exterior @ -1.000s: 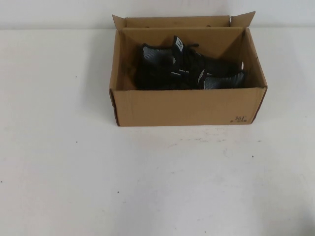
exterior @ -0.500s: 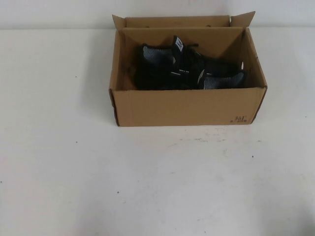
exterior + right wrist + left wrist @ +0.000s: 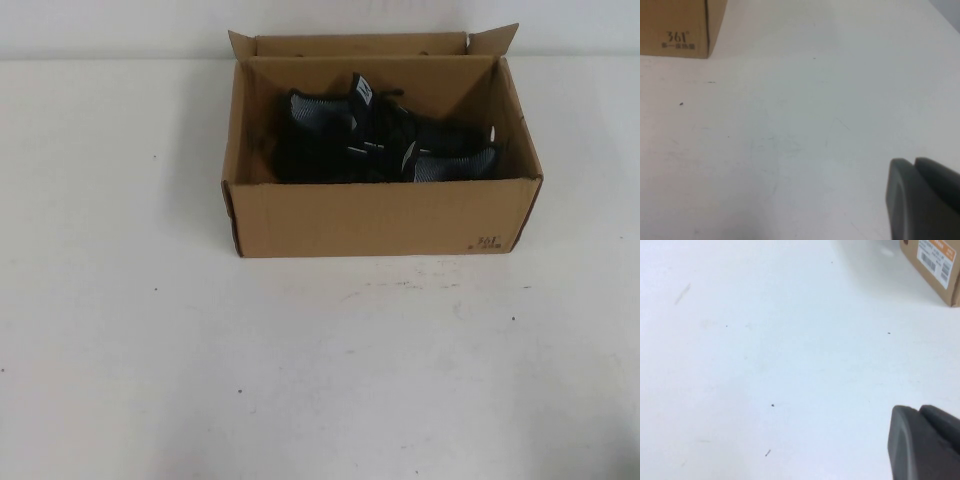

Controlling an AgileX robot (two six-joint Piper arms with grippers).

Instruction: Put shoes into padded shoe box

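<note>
The brown cardboard shoe box (image 3: 380, 215) stands open at the back middle of the white table. Both black knit shoes (image 3: 385, 140) lie inside it, side by side, with grey collar linings showing. Neither arm shows in the high view. My left gripper (image 3: 919, 410) is shut and empty, over bare table, well away from the box, whose corner with an orange label (image 3: 936, 259) shows in the left wrist view. My right gripper (image 3: 914, 162) is shut and empty, over bare table, apart from the box's printed corner (image 3: 676, 25).
The white table (image 3: 300, 370) stretches bare in front of the box and to both sides. The box's back flaps (image 3: 360, 43) stand up against the far wall. Small dark specks dot the tabletop.
</note>
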